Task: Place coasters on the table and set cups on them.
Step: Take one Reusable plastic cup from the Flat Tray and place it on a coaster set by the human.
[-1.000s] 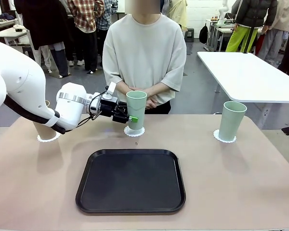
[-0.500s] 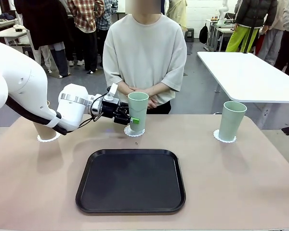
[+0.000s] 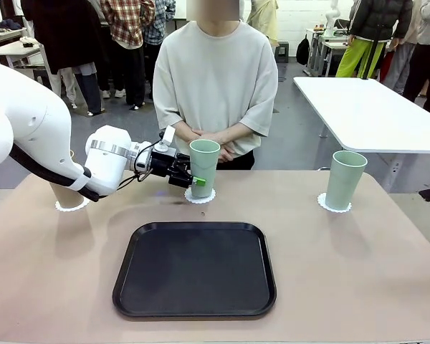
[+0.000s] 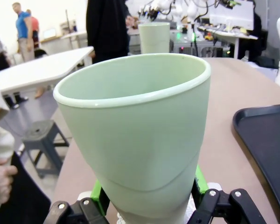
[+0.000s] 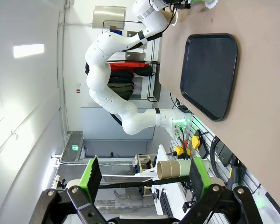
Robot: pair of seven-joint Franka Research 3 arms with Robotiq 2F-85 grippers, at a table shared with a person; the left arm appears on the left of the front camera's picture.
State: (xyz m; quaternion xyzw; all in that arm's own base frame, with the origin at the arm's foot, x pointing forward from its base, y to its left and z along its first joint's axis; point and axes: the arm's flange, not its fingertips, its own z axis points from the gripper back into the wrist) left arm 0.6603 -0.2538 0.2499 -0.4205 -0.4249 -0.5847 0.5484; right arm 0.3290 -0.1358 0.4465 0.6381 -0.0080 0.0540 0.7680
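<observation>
In the front view my left gripper (image 3: 195, 179) is shut on a mint green cup (image 3: 203, 168), low on its side. The cup stands upright on a white lacy coaster (image 3: 200, 195) at the far middle of the table (image 3: 344, 272). The left wrist view has the same cup (image 4: 135, 135) close up, between the green pads (image 4: 97, 191). A second mint cup (image 3: 344, 179) stands on its coaster (image 3: 334, 205) at the far right. A tan cup (image 3: 63, 193), half hidden by my left arm, sits on a coaster (image 3: 72, 206) at the far left. My right gripper (image 5: 144, 182) is open and holds nothing.
A black tray (image 3: 194, 269) lies bare in the middle of the table, near my side. A person (image 3: 215, 79) stands at the far edge with hands clasped, just behind the held cup. A white table (image 3: 373, 107) stands at the back right.
My left gripper has shifted slightly right and lowered the mint cup, which now rests on the middle coaster. The other cups have not moved.
</observation>
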